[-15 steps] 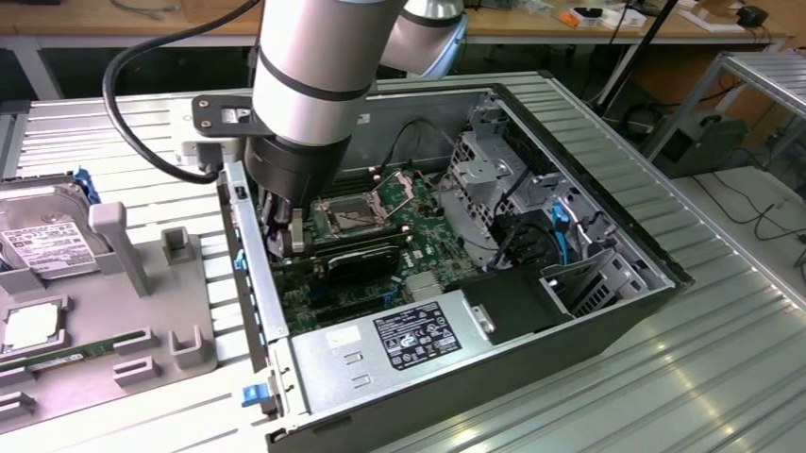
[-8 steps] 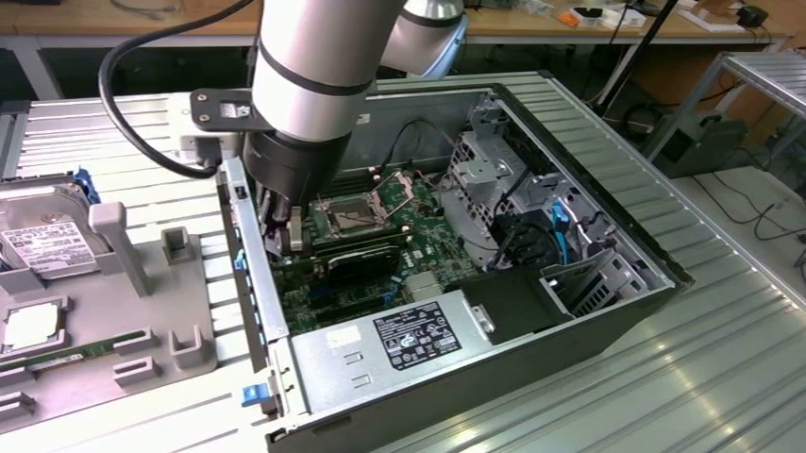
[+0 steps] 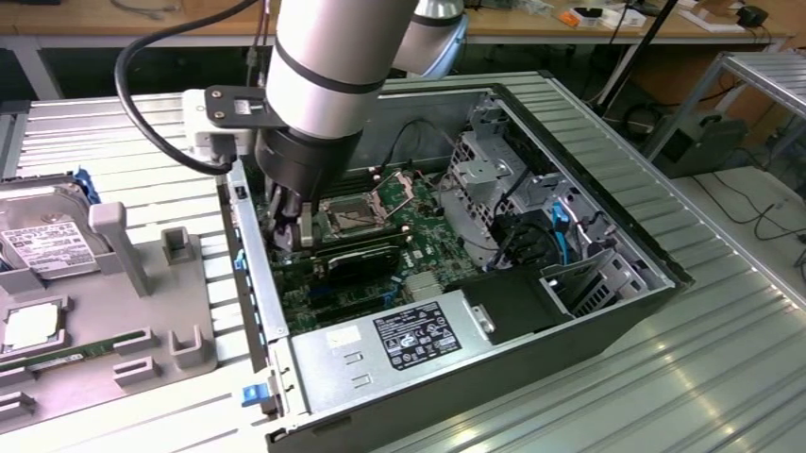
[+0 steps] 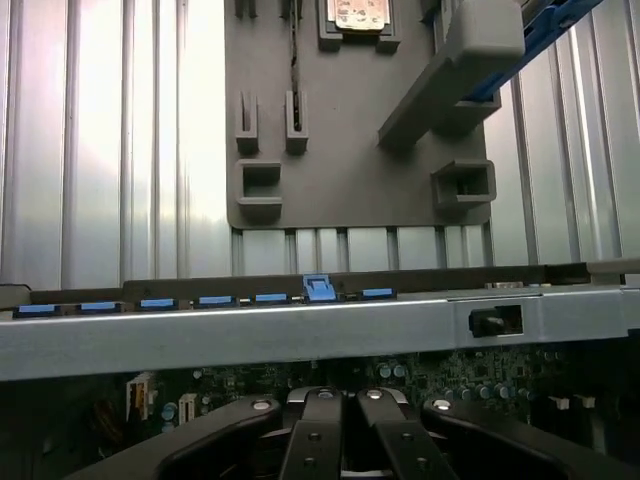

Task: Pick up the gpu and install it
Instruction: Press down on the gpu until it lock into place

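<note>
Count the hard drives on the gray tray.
1: a silver hard drive, white-labelled, on the gray tray at the exterior view's left edge; others may lie beyond the frame.

GPU seated low in the open case, just beside the gripper.

The gpu is a slim, flat black card with a dark cooler face, sitting on the green board inside the open computer case. It lies long and narrow, running from just below the gripper away toward the exterior view's right. Its near end sits close under the closed fingertips; whether they touch it cannot be told. The card looks level with the board rather than tilted, and its bracket end is hidden behind the gripper and the case wall.
</note>
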Tool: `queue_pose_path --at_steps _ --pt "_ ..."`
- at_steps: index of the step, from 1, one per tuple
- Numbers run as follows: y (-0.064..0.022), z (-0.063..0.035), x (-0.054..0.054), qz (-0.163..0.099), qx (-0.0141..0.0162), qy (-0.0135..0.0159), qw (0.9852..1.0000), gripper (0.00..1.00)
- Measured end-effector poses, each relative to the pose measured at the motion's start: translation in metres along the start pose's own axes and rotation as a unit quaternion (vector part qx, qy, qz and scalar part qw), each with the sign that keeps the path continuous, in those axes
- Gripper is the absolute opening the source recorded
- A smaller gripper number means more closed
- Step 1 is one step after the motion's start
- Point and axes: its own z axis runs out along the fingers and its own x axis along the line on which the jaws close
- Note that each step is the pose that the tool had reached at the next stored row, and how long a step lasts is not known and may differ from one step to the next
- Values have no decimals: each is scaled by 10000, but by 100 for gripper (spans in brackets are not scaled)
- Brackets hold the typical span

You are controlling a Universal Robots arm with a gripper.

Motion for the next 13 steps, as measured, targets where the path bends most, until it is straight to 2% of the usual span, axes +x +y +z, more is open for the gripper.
queue_pose_path --at_steps 3,6,7,13 --pt "-58 -11 -3 -23 -5 -123 9999 11" --pt "-173 -31 -8 -45 -10 -248 9997 11" --pt "-198 -35 -8 -50 -12 -271 9996 11" --pt "-198 -36 -8 -50 -12 -272 9996 11"
